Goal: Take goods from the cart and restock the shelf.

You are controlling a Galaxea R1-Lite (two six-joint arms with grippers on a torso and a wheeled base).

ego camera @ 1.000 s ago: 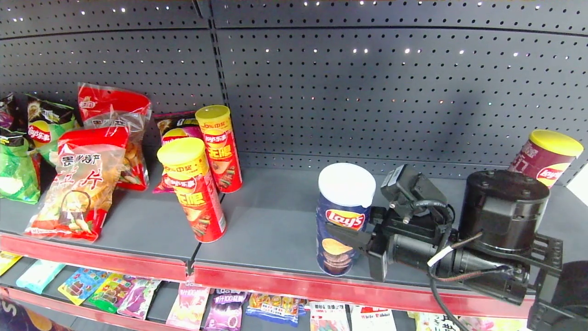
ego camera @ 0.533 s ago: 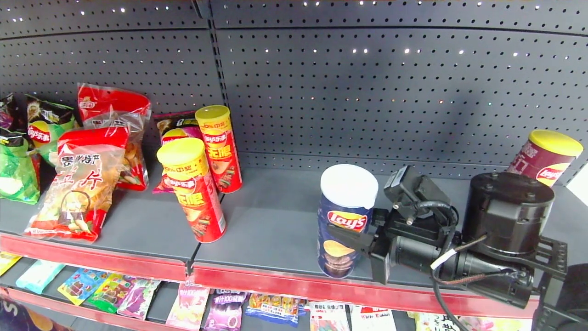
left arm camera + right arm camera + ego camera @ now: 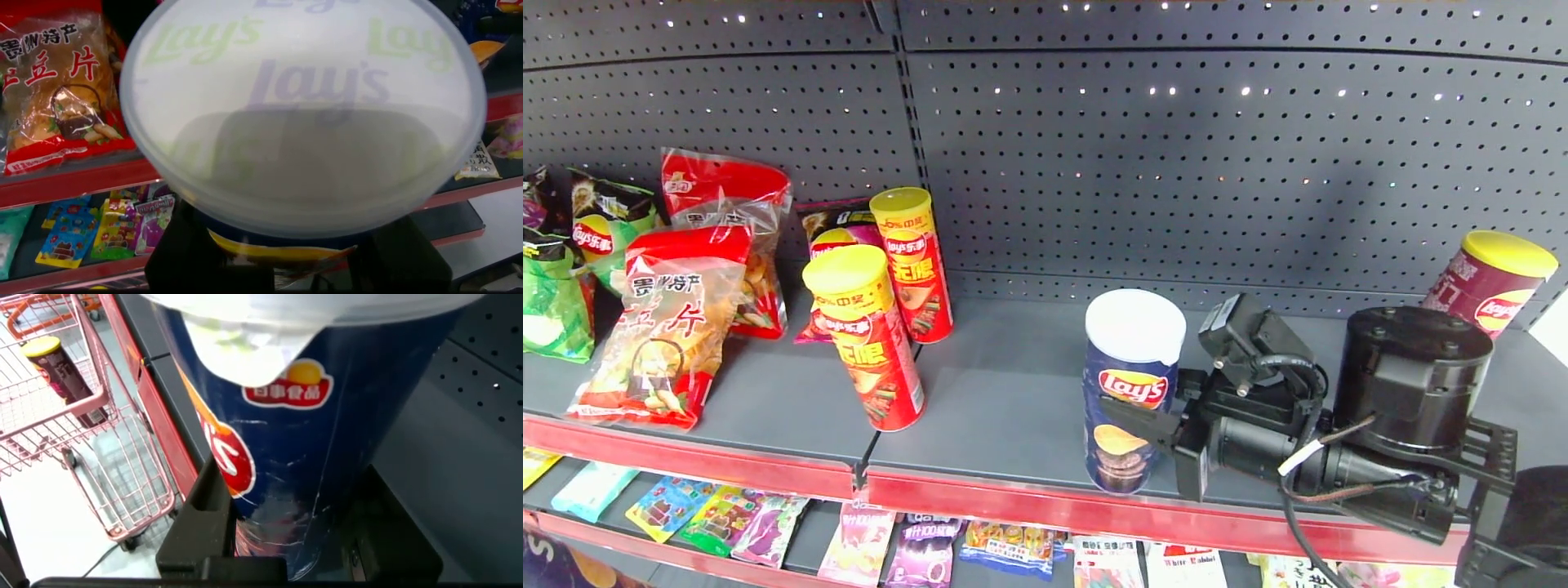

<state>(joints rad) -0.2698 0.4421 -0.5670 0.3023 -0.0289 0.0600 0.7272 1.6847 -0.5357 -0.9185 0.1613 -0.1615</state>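
Observation:
A blue chip can (image 3: 1131,384) with a white lid stands upright near the front edge of the grey shelf (image 3: 1013,392), right of centre. My right gripper (image 3: 1127,410) is shut on its lower body from the right side; the right wrist view shows the same can (image 3: 327,416) between the dark fingers (image 3: 200,514). In the left wrist view, a second can with a translucent white lid (image 3: 302,106) sits in my left gripper (image 3: 286,261), which is shut on its blue-and-yellow body. The pink wire cart (image 3: 73,449) holds a maroon can (image 3: 61,371).
Two red cans with yellow lids (image 3: 874,335) (image 3: 913,261) stand left of centre, with snack bags (image 3: 670,327) further left. A maroon can (image 3: 1490,282) stands at the far right by the pegboard back wall (image 3: 1176,163). Bare shelf lies between the red cans and the blue one.
My right gripper and the blue can drifted slightly right and down, then back left and up. The other goods have not moved.

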